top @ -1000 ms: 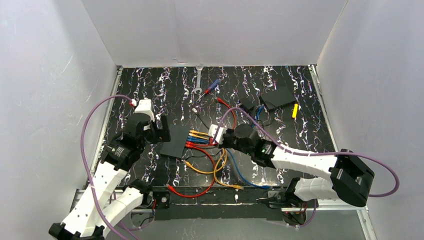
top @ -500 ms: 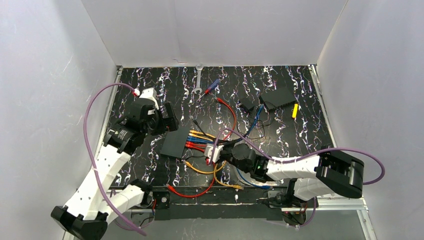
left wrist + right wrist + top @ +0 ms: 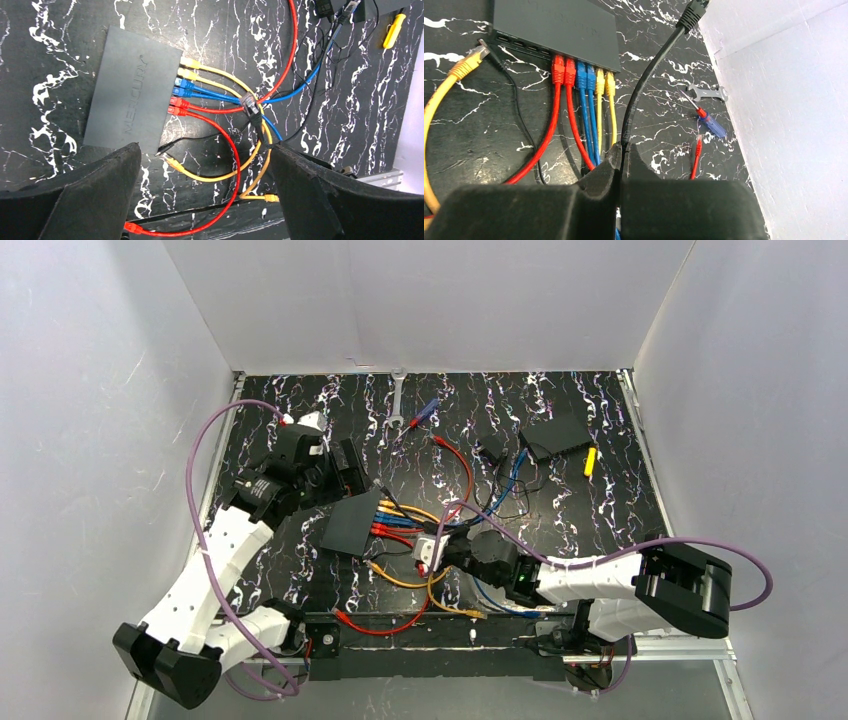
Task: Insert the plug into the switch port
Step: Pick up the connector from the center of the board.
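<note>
Now six plugs [image 3: 581, 70] in switch [image 3: 554, 25] — left claw [image 3: 204, 152] wide, right claw [image 3: 622, 149] pinching black cable [image 3: 649, 75].

The left arm [image 3: 225, 552] and right arm [image 3: 590, 578] are built of white shells joined by black joint housings. A purple cable [image 3: 190, 480] is looped along each. Matte-black jaws are fitted.

- My table [image 3: 600, 530] fills the middle of the top view. Its surface is black with white veins, like marble.
- A plain white back wall [image 3: 430, 300] stands along the upper edge.
- A white left wall [image 3: 90, 440] and a white right wall [image 3: 760, 390] close both sides.
- A thin metal strip [image 3: 646, 455] borders the table at the right.
- The light is soft and even.
</note>
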Controlling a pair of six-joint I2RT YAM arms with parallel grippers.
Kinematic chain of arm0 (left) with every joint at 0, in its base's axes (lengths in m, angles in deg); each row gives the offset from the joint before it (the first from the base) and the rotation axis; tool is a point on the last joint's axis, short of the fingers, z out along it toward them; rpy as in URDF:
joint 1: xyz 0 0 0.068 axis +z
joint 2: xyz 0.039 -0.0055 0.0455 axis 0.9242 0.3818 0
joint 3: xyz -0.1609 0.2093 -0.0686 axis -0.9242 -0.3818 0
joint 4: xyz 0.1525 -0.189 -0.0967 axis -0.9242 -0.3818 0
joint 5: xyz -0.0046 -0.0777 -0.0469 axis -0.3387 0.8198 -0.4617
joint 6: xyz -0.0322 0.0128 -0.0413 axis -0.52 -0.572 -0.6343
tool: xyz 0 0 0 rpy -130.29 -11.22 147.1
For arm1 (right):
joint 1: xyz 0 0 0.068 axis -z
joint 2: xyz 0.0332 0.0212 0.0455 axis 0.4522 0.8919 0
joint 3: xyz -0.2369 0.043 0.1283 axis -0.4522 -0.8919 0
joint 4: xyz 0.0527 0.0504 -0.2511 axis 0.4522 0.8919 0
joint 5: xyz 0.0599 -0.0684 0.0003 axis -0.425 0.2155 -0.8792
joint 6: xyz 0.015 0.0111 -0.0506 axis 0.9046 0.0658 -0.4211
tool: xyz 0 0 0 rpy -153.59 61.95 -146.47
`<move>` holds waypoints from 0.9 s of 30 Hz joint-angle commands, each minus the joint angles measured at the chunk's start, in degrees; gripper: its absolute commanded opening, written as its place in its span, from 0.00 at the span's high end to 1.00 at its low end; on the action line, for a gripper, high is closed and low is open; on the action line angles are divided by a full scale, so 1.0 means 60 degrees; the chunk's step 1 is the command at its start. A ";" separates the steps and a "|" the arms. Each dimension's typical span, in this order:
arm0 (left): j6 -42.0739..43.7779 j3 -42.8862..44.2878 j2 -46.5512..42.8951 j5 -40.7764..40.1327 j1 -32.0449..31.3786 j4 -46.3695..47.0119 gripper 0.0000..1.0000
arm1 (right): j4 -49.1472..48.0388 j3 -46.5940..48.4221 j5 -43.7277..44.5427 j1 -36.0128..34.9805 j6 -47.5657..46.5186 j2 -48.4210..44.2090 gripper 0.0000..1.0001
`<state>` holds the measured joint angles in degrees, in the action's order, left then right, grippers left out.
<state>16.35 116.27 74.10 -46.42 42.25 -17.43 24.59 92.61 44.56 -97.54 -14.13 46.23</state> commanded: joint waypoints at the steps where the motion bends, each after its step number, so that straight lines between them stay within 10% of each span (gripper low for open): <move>1: -0.0390 0.0404 0.0294 0.0542 0.0012 0.0003 0.01 | -0.0921 -0.0168 -0.0336 -0.0110 0.0173 -0.0156 0.99; 19: -0.0397 0.0143 0.0854 0.1329 0.0061 0.0537 0.20 | -0.0897 -0.0511 -0.1440 -0.0194 0.0361 -0.0322 0.99; 27: 0.1342 -0.0045 -0.0111 -0.0042 0.0243 -0.0067 0.17 | 0.2188 0.0484 -0.2971 -0.0062 0.0574 -0.0610 0.99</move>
<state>17.75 116.70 78.05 -41.04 43.06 -14.78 29.09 90.65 32.51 -98.22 -11.88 44.02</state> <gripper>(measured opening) 0.816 0.039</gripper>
